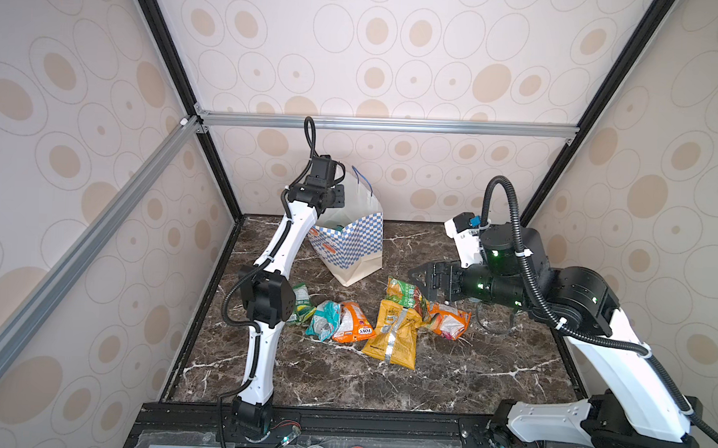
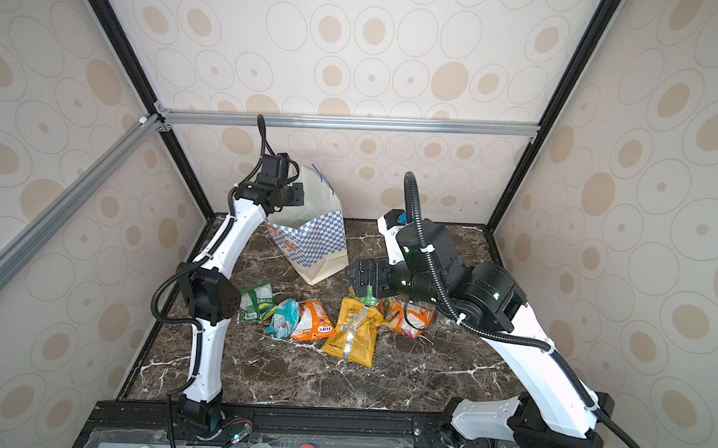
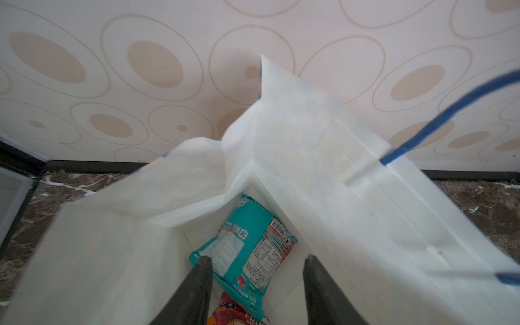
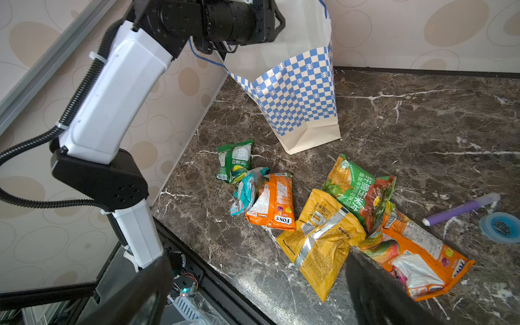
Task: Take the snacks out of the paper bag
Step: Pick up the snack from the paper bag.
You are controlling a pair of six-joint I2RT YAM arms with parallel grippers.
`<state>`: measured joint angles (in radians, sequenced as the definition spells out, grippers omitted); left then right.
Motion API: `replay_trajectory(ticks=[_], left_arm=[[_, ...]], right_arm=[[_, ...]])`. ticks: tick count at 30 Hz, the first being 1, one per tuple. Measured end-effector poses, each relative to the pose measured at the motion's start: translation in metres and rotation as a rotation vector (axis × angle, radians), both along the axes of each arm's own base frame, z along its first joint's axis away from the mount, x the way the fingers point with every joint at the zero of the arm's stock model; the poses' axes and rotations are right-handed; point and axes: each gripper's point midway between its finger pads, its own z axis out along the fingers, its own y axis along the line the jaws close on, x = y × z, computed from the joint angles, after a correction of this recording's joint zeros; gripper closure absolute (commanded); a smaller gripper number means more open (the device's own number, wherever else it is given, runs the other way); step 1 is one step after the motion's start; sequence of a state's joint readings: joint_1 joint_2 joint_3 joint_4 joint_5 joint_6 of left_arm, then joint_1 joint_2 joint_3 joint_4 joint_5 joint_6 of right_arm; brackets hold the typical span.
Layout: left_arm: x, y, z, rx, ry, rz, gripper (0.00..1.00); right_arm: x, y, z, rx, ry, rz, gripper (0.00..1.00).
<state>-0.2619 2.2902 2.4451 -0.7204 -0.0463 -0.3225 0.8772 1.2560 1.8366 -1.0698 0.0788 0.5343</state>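
the left claw (image 3: 257, 257) hangs just inside the mouth of the paper bag (image 3: 337, 168). its two dark fingers are spread with nothing between them, and they aim down at a teal packet (image 3: 247, 239) lying flat on the bag's floor. a pink and orange packet (image 3: 228, 312) peeks out from under that one's near end, mostly cut off by the frame. so at least two snacks are left inside; whether more hide beneath them cannot be told.

the right claw (image 4: 254, 264) is also spread and empty. its blurred fingers hover low over the pile already taken out, well apart from the bag.

six packets lie on the surface (image 4: 422, 126):
- a small green packet (image 4: 235, 160)
- a crumpled teal packet (image 4: 247, 188) touching an orange packet (image 4: 274, 201)
- a yellow packet (image 4: 320, 239), a green and red packet (image 4: 360, 188) and a large orange packet (image 4: 416, 261), touching one another

by that count the job looks roughly three quarters done.

the bag stands toward the back of the surface, leaning a little, with the left arm (image 4: 112, 84) reaching over its rim. one side wall is caved inward above the teal packet, and a blue cord handle (image 3: 439, 118) arcs close by. either could catch the claw on the way down or back up. nothing steadies the bag, so the light paper may lift or tip with the pull.

a purple stick (image 4: 461, 209) and a blue tape roll (image 4: 499, 226) lie just beside the large orange packet. they are no part of the job and are out of the way.
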Motion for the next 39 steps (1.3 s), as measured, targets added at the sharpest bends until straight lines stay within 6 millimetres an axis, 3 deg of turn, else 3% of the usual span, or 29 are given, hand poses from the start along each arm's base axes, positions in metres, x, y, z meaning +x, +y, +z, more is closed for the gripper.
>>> replay_trajectory(ticks=[4,8,17,24,29,39], left_arm=[[0.016,0.000,-0.055,0.011,0.074,0.018,0.37],[0.026,0.002,-0.095,0.027,0.112,0.034,0.36],[0.047,0.000,-0.124,0.007,0.082,0.064,0.35],[0.046,0.001,-0.168,-0.002,0.136,0.085,0.32],[0.044,0.002,-0.199,0.003,0.183,0.094,0.22],[0.044,0.002,-0.211,-0.018,0.200,0.102,0.23]], right_arm=[[0.001,0.000,0.000,-0.001,-0.001,-0.003,0.00],[0.001,0.000,-0.001,-0.004,0.000,-0.004,0.00],[0.006,0.006,-0.010,-0.030,0.020,-0.006,0.00],[0.008,0.002,-0.011,-0.041,0.016,-0.020,0.00],[0.007,-0.001,-0.009,-0.046,0.011,-0.029,0.00],[0.007,-0.006,-0.007,-0.054,0.001,-0.041,0.00]])
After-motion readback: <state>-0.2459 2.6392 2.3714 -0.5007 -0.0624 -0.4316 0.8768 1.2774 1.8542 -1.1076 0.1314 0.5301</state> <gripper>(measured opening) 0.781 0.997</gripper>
